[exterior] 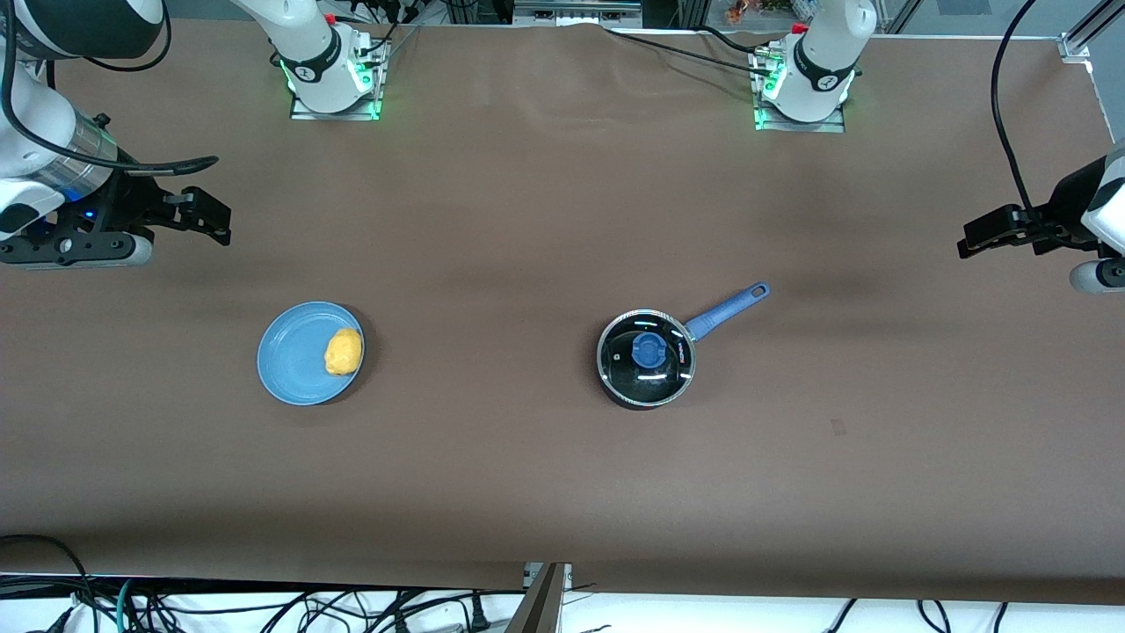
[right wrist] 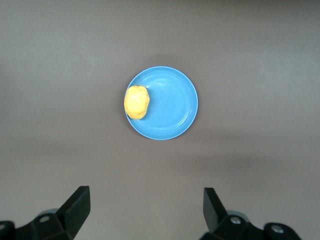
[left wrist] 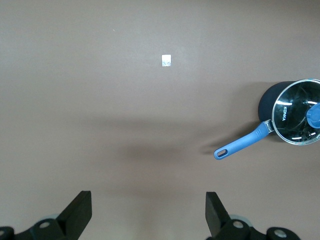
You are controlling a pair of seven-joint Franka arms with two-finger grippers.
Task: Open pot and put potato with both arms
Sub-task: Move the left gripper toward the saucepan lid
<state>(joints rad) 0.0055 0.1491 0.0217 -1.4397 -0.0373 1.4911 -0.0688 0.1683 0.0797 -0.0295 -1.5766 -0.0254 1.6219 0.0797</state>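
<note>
Lidded pot [exterior: 646, 356] seen mid-tabletop [exterior: 527, 220]. Potato [exterior: 344, 352] seen at plate [exterior: 294, 365] rim. Left claw [left wrist: 148, 212] and right claw [right wrist: 145, 210] held apart over bare tabletop ends.

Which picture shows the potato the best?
The right wrist view: the potato sits near the middle, seen straight from above at the edge of the blue plate. The front view shows it smaller. The left wrist view misses it entirely.
</note>
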